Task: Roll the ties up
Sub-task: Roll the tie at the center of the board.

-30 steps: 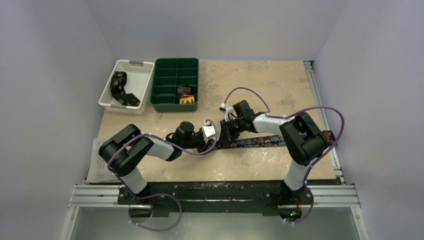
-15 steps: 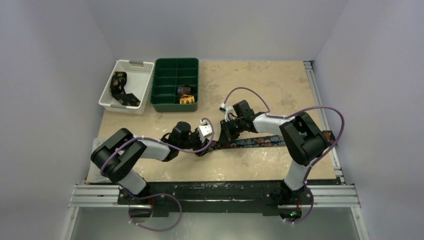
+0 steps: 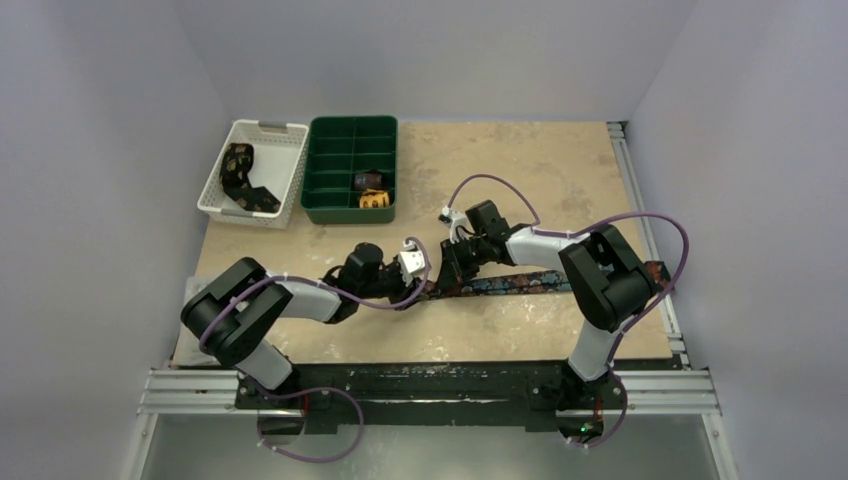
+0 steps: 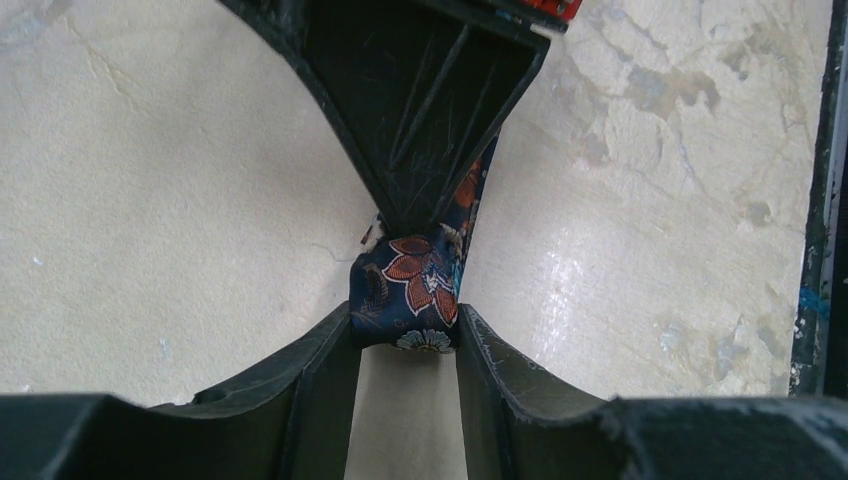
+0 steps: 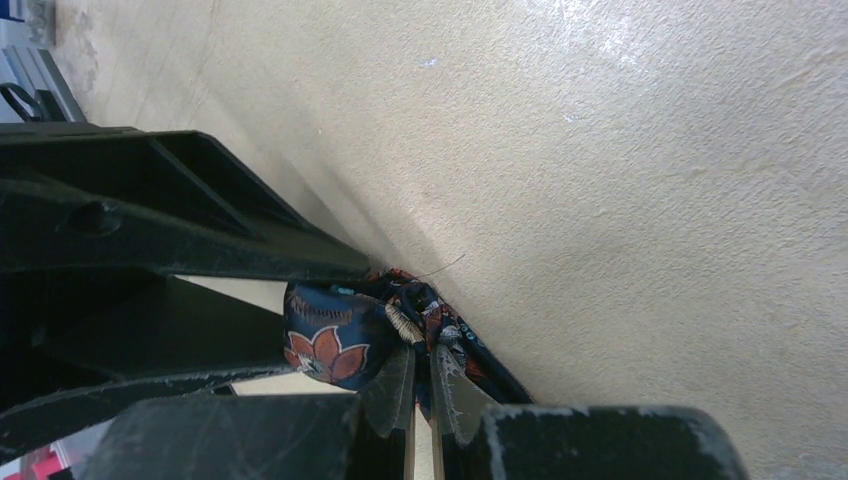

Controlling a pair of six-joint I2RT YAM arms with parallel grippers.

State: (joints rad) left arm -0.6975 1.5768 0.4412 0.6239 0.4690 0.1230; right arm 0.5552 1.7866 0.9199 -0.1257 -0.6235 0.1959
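A dark navy tie (image 3: 510,284) with a floral print lies stretched along the table in front of the right arm. Its left end is wound into a small roll (image 4: 405,292). My left gripper (image 4: 407,335) is part open around this roll, one finger on each side. My right gripper (image 5: 422,362) faces it from the other side, its tips pinched shut on the tie fabric right beside the roll (image 5: 325,335). In the top view the two grippers, left (image 3: 428,288) and right (image 3: 450,283), meet at the tie's left end. The rest of the roll is hidden by the fingers.
A white basket (image 3: 222,195) at the back left holds a black-and-gold tie (image 3: 240,175). Beside it a green compartment tray (image 3: 350,130) holds a brown roll (image 3: 369,180) and a yellow roll (image 3: 375,200). Purple cables loop over both arms. A metal rail runs along the table's right edge (image 3: 640,230).
My left arm has shifted a little to the left, its elbow lower and further out. The right arm and the stretched tie have stayed in place.
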